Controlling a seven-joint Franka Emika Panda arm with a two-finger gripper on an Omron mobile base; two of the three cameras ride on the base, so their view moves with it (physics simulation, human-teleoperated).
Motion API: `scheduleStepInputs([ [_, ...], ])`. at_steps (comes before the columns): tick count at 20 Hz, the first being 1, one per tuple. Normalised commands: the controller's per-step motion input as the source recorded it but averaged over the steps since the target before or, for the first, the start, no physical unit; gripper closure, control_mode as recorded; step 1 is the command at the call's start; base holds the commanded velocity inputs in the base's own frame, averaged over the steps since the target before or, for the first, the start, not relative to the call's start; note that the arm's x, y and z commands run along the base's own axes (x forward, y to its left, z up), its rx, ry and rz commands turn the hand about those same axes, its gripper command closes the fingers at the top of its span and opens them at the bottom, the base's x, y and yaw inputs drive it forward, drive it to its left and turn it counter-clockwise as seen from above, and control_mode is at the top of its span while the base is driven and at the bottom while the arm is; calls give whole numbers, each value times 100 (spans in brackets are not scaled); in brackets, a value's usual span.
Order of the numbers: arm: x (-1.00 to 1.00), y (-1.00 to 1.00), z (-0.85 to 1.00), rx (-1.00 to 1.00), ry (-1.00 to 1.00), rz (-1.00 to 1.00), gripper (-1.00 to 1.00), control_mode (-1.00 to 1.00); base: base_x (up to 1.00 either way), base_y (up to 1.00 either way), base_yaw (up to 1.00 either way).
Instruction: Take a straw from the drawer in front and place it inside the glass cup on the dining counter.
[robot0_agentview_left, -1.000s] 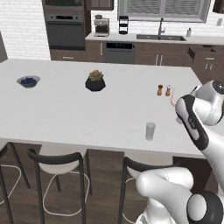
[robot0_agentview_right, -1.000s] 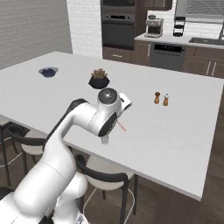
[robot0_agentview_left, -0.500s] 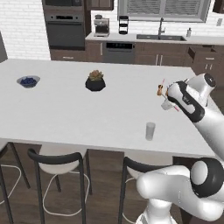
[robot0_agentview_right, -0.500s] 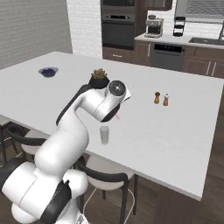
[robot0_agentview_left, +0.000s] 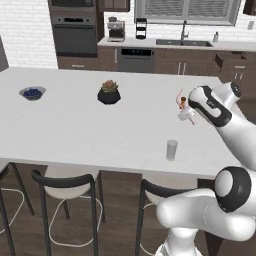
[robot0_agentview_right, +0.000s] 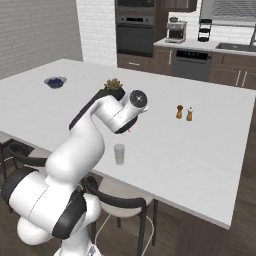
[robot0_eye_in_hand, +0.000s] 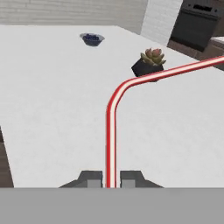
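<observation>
Potted succulent (robot0_agentview_left: 109, 93), blueberry bowl (robot0_agentview_left: 32, 92), two shakers (robot0_agentview_right: 184, 112).

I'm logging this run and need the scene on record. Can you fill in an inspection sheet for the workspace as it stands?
Surface: white dining counter, bar stools along its near edge.
Job's things: glass cup upright near the front edge, nothing in it; straw red and white, bent, held above the counter.
Clutter: blue bowl, potted succulent, two shakers.
Gripper: gripper shut on the straw.
Cables: nothing seen.
Surroundings: oven, coffee maker, sink counter, drawer standing open.
</observation>
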Motion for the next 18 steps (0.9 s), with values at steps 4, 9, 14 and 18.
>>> scheduleStepInputs([
  [4, 0, 7, -9, 12, 0, 4, 100, -100, 0, 0, 0],
  [9, -4, 0, -31, 15, -15, 11, 100, -100, 0, 0, 0],
  [14, -5, 0, -19, 20, -10, 12, 100, -100, 0, 0, 0],
  [18, 0, 1, 0, 19, 1, 9, 100, -100, 0, 0, 0],
])
